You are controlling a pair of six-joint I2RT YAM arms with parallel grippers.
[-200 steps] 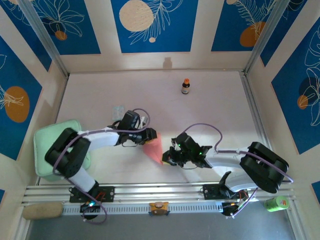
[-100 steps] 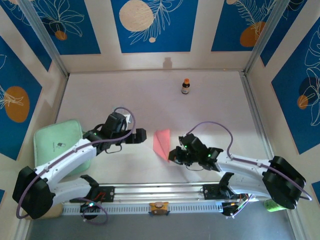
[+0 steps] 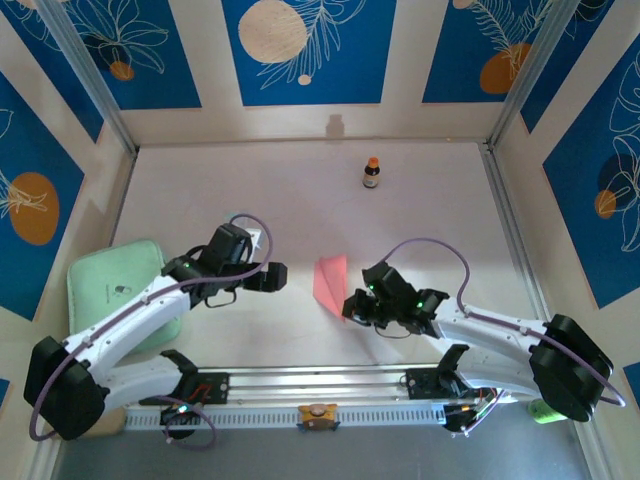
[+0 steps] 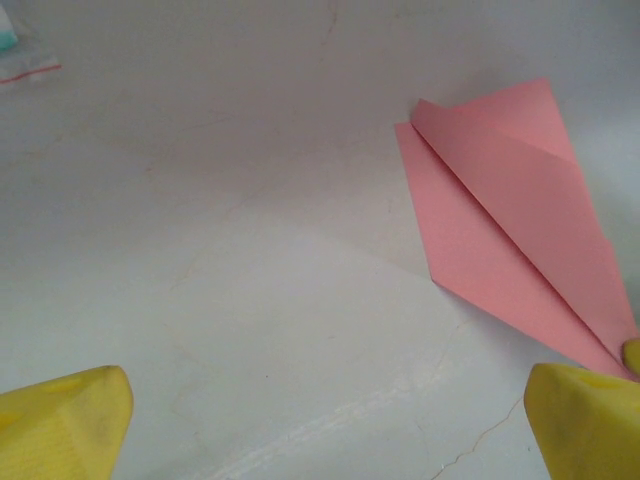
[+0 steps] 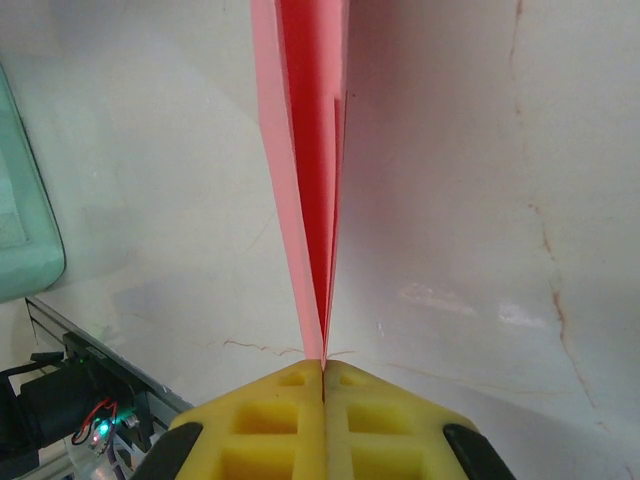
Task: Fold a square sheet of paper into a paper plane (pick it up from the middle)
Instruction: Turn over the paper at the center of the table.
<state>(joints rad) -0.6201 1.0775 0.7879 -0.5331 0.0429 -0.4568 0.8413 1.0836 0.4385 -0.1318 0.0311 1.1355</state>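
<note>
Left hand point(image 3: 277, 277) now off paper plane point(image 3: 330, 281)

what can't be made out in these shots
top external: the label of the small bottle is too small to read.
right wrist: the narrow end of the paper plane is hidden inside the shut right claw; its far end is cut off by the top edge.
left wrist: that narrow end sits at the right edge, at a fingertip of the right claw; the packet is cut by the corner.
</note>
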